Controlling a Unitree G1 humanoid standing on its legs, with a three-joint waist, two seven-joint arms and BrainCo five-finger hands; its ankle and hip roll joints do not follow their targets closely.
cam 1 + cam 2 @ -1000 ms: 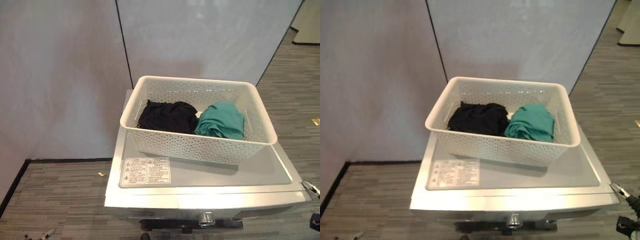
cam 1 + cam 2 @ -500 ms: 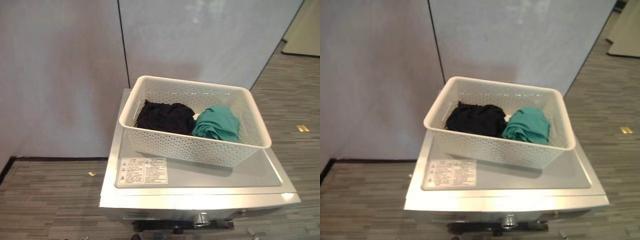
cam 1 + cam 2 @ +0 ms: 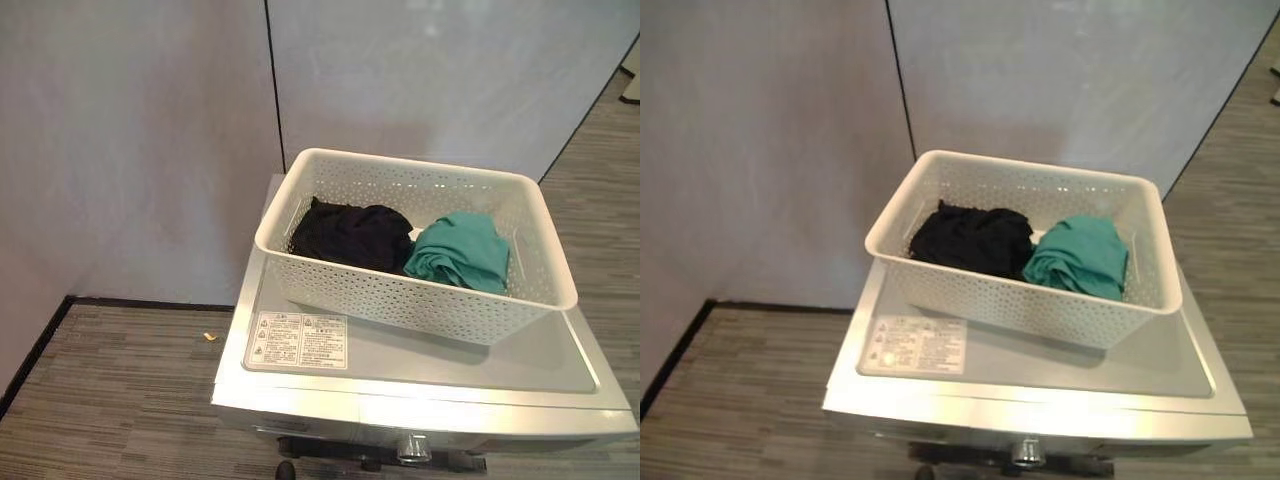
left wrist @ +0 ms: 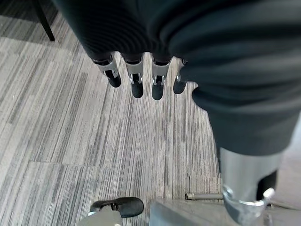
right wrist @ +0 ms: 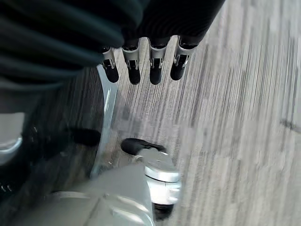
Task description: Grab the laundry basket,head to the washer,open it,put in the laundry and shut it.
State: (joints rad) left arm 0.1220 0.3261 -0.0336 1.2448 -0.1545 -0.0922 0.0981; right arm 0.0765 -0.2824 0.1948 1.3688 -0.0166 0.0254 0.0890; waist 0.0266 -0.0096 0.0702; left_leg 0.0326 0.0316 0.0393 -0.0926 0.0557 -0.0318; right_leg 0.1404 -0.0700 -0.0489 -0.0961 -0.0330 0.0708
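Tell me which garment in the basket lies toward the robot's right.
The teal garment. It sits in the right half of the white basket; the black garment lies beside it toward the left.

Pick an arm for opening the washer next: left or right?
Right, marginally. Both hands, left and right, hang open over the floor. The right wrist view shows a silver edge, probably the washer, just past its fingers. The basket sits on top.

walls [image 3: 140,150]: pale grey panels, dark vertical seam | floor [image 3: 110,390]: grey striped carpet | black baseboard [image 3: 35,345]
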